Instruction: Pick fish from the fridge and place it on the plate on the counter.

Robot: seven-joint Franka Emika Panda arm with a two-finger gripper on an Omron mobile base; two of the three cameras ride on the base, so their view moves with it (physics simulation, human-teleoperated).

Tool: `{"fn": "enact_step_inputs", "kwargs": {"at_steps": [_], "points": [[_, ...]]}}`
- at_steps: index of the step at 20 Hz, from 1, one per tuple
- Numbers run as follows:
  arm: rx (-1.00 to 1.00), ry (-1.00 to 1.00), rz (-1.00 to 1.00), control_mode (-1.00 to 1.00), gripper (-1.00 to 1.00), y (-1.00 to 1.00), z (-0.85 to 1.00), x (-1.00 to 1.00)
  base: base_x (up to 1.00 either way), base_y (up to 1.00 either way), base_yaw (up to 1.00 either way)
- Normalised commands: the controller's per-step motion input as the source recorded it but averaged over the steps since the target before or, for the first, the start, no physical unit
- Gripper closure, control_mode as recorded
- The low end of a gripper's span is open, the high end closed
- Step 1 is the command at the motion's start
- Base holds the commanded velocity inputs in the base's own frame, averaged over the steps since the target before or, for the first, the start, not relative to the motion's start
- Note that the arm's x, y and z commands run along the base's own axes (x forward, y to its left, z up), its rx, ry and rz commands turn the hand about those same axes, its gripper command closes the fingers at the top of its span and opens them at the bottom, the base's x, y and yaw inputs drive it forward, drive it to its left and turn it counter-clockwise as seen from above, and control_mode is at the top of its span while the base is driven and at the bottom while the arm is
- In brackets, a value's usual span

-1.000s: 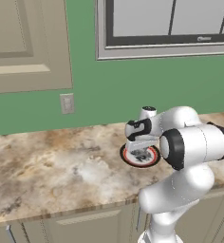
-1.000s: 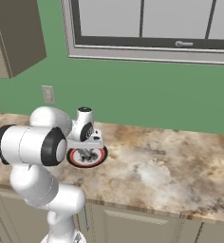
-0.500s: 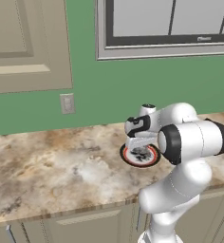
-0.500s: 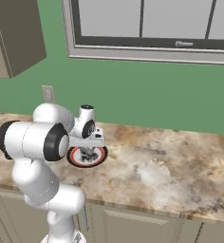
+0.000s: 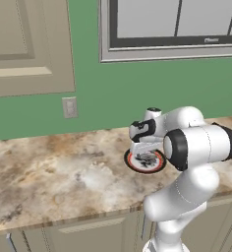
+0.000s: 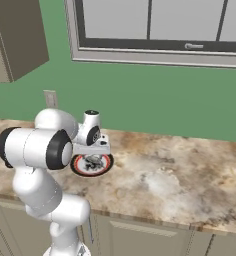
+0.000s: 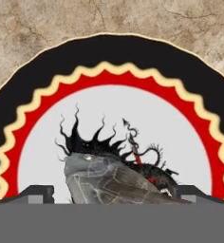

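End effector point(image 7: 112, 194) opened, grey fish point(image 7: 109, 182) (tapered), round plate point(image 7: 33, 90)

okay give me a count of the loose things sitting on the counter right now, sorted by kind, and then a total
Plate: 1
Fish, lying on the plate's white centre: 1
Total on the counter: 2
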Motion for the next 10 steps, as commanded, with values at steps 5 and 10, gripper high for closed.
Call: {"fn": "enact_step_inputs", "kwargs": {"at_steps": [5,10], "points": [[0.00,-0.06,0.00,-1.00,-1.00,0.00,0.34,-0.07,0.00,0.00,0.00],[-0.02,-0.12,0.00,-1.00,-1.00,0.01,0.71,-0.30,0.00,0.00,0.00]]}}
